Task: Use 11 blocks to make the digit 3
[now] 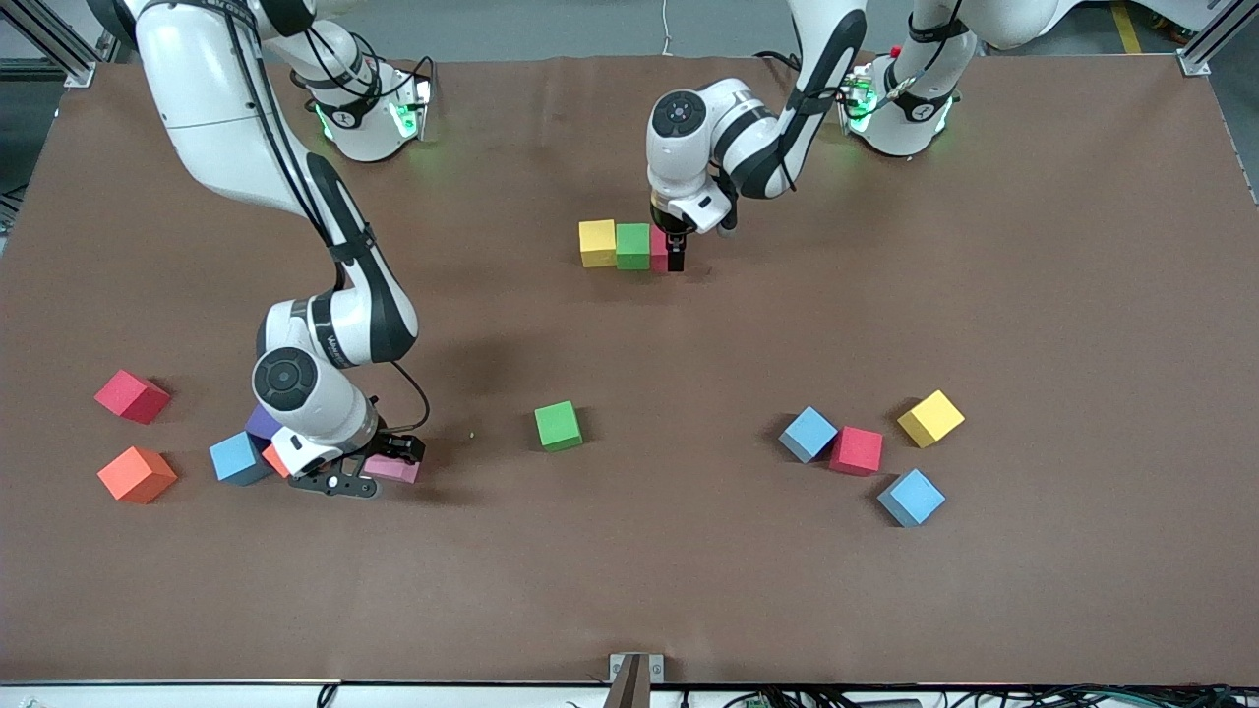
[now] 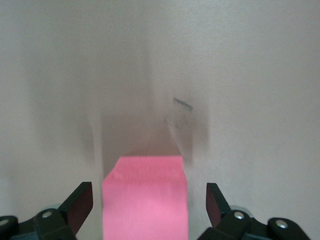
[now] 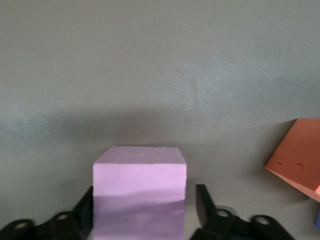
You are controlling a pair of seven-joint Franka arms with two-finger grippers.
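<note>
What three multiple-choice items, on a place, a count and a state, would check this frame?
1. The right end effector is down at: A) the orange block B) the pink block C) the loose green block.
2. Blocks in the row: A) three B) two C) five.
3. The left end effector, at the row's red block, is: A) shut on it B) shut, empty C) open.

1 B: the pink block fills the right wrist view.
2 A: yellow block, green block and red block sit side by side.
3 C: the left wrist view shows gaps on both sides of the block.
</note>
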